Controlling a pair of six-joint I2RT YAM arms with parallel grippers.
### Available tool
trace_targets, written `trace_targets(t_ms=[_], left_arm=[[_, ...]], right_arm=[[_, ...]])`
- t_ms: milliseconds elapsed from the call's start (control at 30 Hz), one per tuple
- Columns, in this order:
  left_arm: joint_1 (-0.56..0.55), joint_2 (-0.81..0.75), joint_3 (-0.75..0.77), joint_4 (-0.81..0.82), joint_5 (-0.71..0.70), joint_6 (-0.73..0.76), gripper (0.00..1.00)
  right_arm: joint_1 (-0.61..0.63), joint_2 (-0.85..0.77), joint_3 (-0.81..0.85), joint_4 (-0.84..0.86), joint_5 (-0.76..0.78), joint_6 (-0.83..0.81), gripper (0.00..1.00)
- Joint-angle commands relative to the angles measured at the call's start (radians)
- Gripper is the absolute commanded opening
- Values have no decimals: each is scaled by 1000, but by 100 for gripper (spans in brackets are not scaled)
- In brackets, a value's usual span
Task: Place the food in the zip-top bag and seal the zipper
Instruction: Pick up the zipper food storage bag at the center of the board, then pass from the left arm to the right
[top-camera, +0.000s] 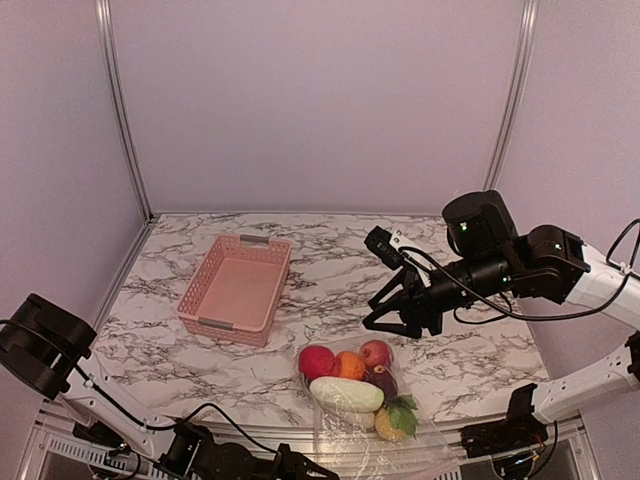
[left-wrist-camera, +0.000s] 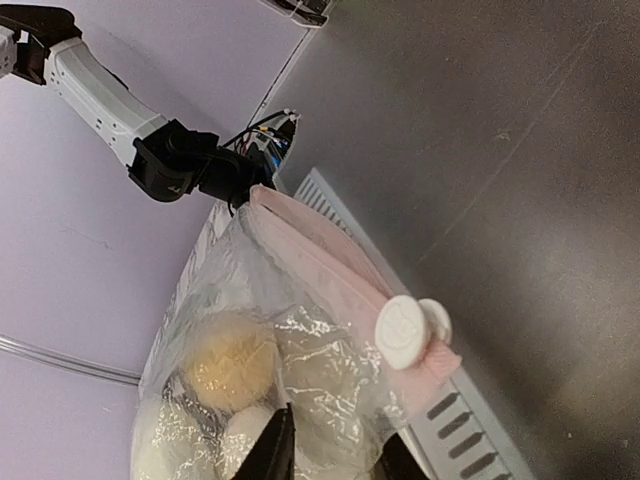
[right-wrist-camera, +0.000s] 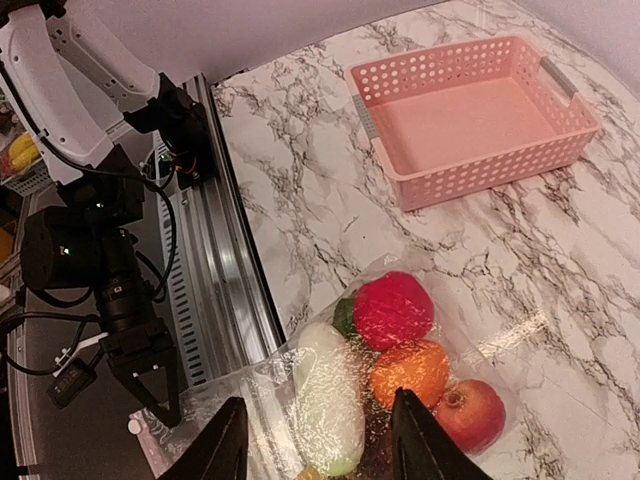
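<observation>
The crinkly clear zip-top bag (top-camera: 402, 440) lies nearest, on the marble table's (top-camera: 150, 310) near edge, rounded food (top-camera: 348, 393) inside; right pincer (top-camera: 388, 322) hovers open above. Left wrist: left pincer (left-wrist-camera: 340, 442) straddles glossy film, grip unclear. Right wrist: latticed pink basket (right-wrist-camera: 470, 120) sits beyond the bag.

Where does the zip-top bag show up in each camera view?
Top external: zip-top bag at bottom centre, at the near edge of the table.
Left wrist: fills the lower left, right at the left gripper.
Right wrist: bottom centre, beneath the right gripper.
Shared landmark: the left gripper at the bag's near end.
</observation>
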Motion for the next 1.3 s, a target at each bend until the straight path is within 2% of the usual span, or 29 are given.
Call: trace_targets(t_ms=[0,100,167,333,533,667,900,1100,1267], left_arm=[[-4,12,44,93,-21,4,17],[22,-42,45,52,-67,-30,4],[66,-100,55,4,-83,-77,0],[190,-223,159,-215,76,-249,0],[319,-263,244,-288,165,-547,0],[391,-263,297,-334,182,-674,0],[493,-287,352,-402,199,-739,0],[548,-293,383,-419,219,-783,0],[569,-301,383,-405,221,-810,0]], right_arm=[[-1,32,72,5,-24,-24,46],[-1,57,152,-33,-18,-37,46],[-1,66,189,-56,-16,-39,45],[-1,95,273,-102,-37,-45,43],[1,140,363,-161,-49,-66,38],[3,176,433,-223,-61,-94,37],[12,201,489,-278,-122,-130,39],[83,260,499,-328,-44,-142,43],[85,318,561,-367,25,-152,44]])
